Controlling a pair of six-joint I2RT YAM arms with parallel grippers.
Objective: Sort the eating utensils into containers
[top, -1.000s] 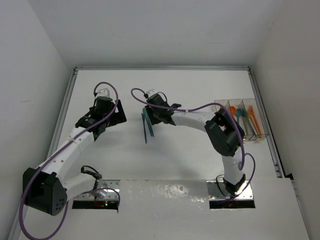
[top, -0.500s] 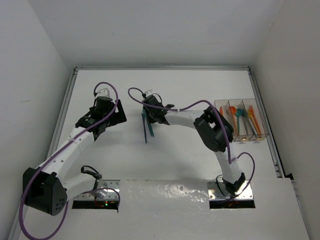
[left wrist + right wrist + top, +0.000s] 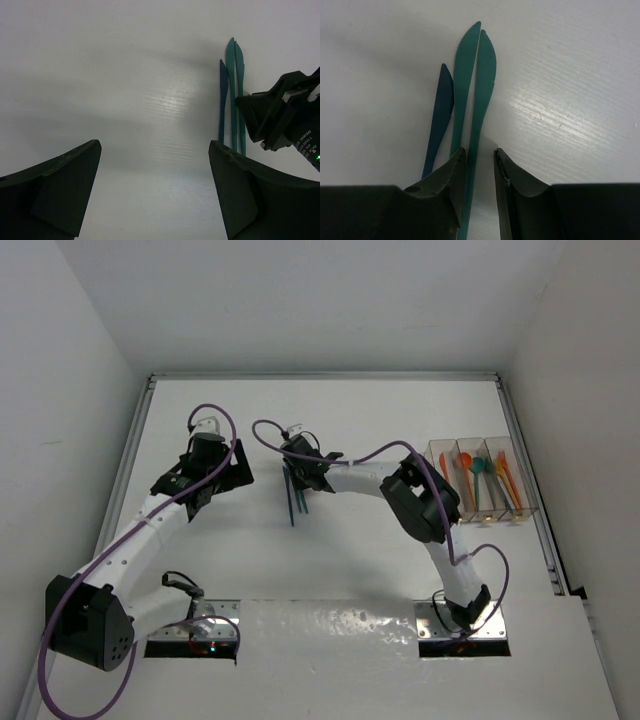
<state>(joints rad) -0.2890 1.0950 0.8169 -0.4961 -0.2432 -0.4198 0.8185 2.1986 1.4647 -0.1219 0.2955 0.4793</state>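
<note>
Three knives lie side by side on the white table: two teal knives [image 3: 485, 75] and one dark blue knife [image 3: 440, 110]; they also show in the top view [image 3: 293, 498] and the left wrist view [image 3: 231, 90]. My right gripper [image 3: 480, 152] is low over their handles, its jaws a narrow gap apart, straddling the right teal knife, which lies against the left finger. My left gripper [image 3: 155, 144] is wide open and empty, left of the knives. The three joined clear containers [image 3: 480, 515] stand at the far right, holding orange and teal utensils [image 3: 480, 468].
White walls and a raised rim [image 3: 135, 460] border the table on the left, back and right. The right arm's elbow [image 3: 420, 500] and purple cable hang between the knives and the containers. The right gripper's body [image 3: 285, 115] shows in the left wrist view.
My right gripper has slid a little to the left, onto the knives, and its elbow followed. The left arm and the knives have not moved.
</note>
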